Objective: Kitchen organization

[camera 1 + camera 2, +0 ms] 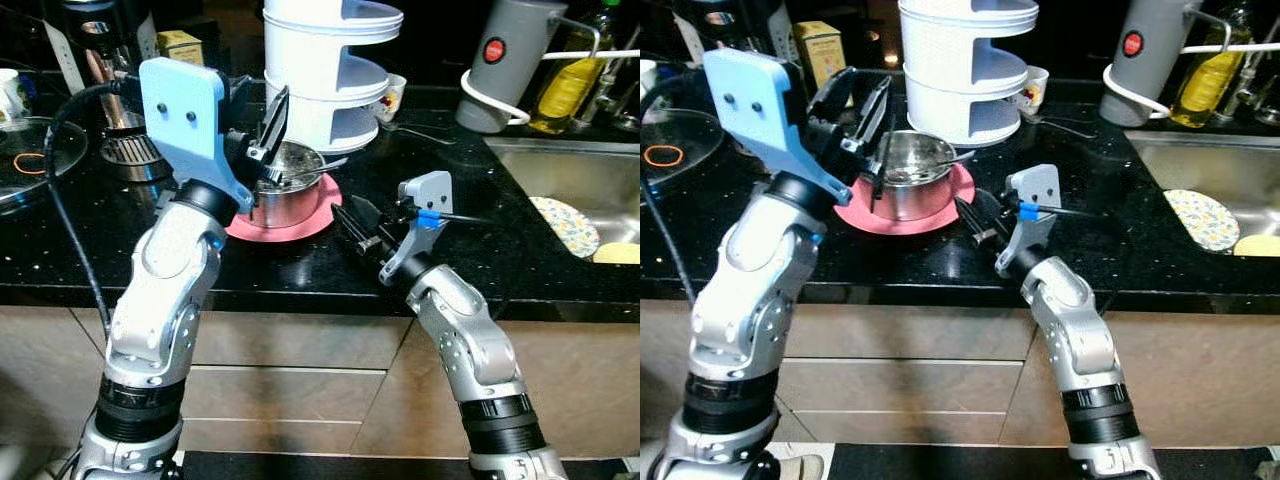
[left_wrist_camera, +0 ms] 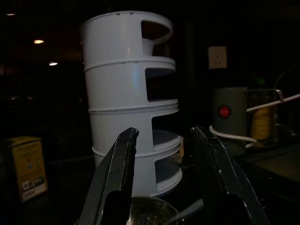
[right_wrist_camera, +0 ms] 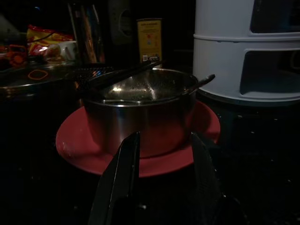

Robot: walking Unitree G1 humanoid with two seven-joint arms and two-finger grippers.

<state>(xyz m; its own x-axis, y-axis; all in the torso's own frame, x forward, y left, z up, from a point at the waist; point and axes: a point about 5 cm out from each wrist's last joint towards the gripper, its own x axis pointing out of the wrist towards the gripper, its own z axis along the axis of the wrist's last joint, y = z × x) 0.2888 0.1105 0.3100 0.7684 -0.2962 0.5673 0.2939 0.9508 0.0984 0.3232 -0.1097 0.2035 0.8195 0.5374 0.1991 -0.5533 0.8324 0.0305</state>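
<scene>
— Where's your shiny steel pot (image 1: 908, 178)?
— Well, on the round red plate (image 1: 952, 210) on your black stone desk (image 1: 1140, 250), before the white tiered rack (image 1: 960, 60).
— Pincers?
— Left pincer (image 1: 865, 125) released above the pot; right pincer (image 1: 975, 222) released beside the plate.

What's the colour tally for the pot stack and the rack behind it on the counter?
Silver steel pot: 1
Red round plate under it: 1
White tiered plastic rack: 1
Silver utensil lying in the pot, handle over the rim: 1
By colour: silver 2, red 1, white 1
Total: 4
</scene>
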